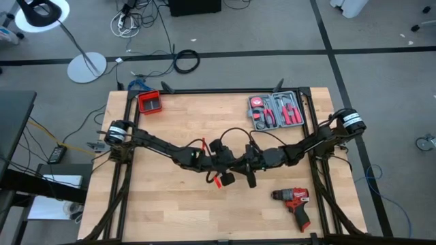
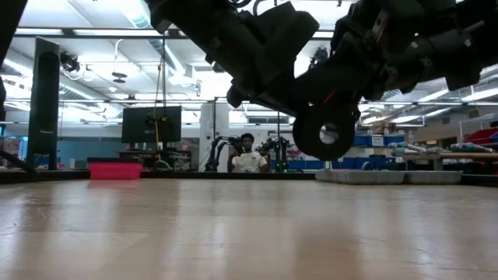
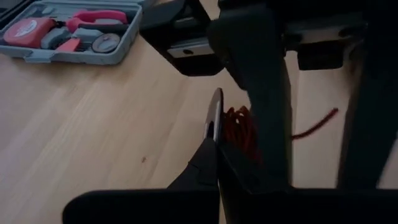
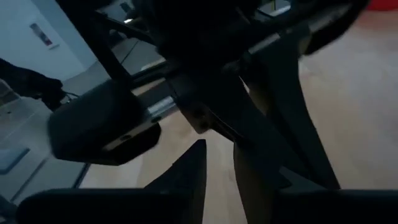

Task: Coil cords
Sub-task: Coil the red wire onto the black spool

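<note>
Both arms meet in the middle of the surface (image 1: 170, 211). The cords (image 1: 219, 178) are there too, thin red wire on a spool. The left gripper (image 1: 212, 163) has its jaws clenched tight, and red wire bunches just beside them in the left wrist view. The right gripper (image 1: 240, 165) is close at three o'clock of it; its jaws stand part open. The wires look light, soft and floppy, so they will likely spring loose. Best to hold the bunched loops. The red drill (image 1: 294, 204) sits at five o'clock.
</note>
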